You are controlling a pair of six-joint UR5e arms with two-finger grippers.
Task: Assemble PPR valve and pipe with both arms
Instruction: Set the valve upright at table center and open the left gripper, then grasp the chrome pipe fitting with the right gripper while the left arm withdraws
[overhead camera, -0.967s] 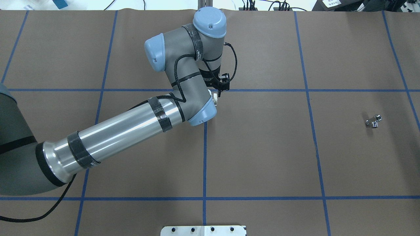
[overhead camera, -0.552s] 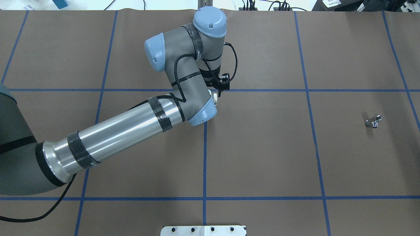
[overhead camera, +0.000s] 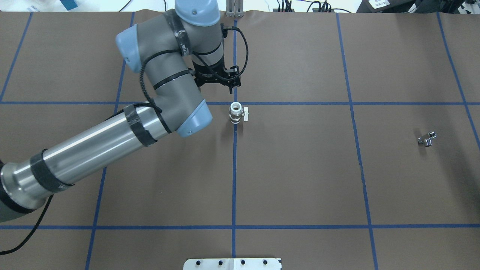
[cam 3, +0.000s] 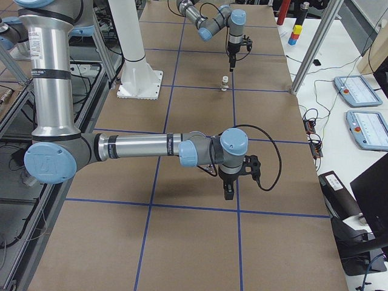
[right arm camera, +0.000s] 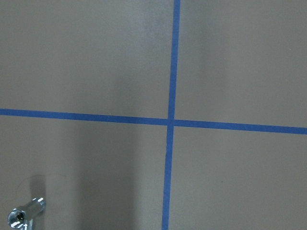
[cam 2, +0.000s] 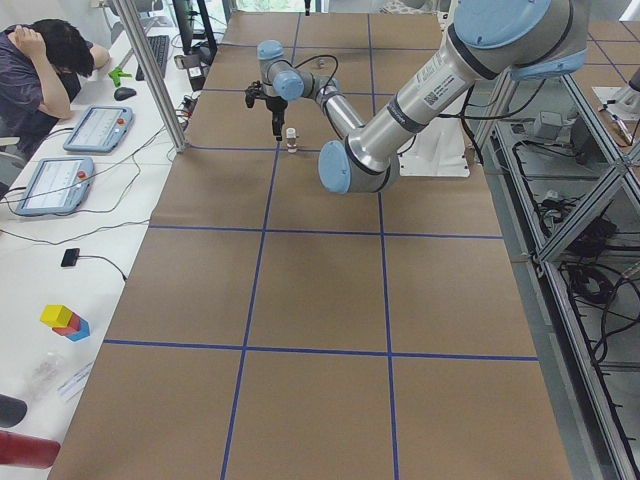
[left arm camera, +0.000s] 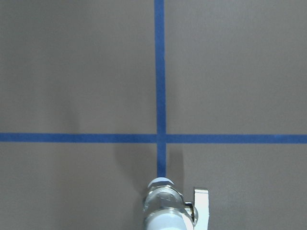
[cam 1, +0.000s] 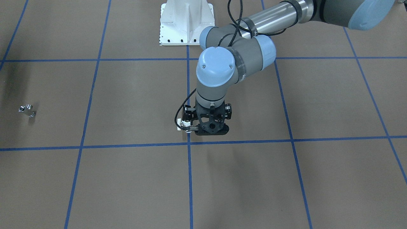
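Note:
The PPR valve (overhead camera: 237,112) stands upright and free on the brown table at a crossing of blue tape lines, white ring on top and white handle to the right. It also shows low in the left wrist view (left arm camera: 168,211). My left gripper (overhead camera: 214,87) hangs beyond the valve, apart from it, empty, with its jaws looking open. The front view shows the left gripper (cam 1: 210,130) close beside the valve (cam 1: 184,124). The pipe (overhead camera: 426,139) lies far right and shows in the right wrist view (right arm camera: 24,218). My right gripper (cam 3: 229,193) hovers above the table; I cannot tell its state.
A white bolted pedestal (overhead camera: 232,263) stands at the table's near edge. Blue tape lines (overhead camera: 234,180) divide the brown paper. A metal post (cam 2: 150,70) stands by the operators' desk (cam 2: 60,290), which holds tablets (cam 2: 52,185).
My left arm has swung away from the valve, left and toward the far edge. The valve, half hidden under the wrist before, now stands uncovered and alone. The pipe has not moved.

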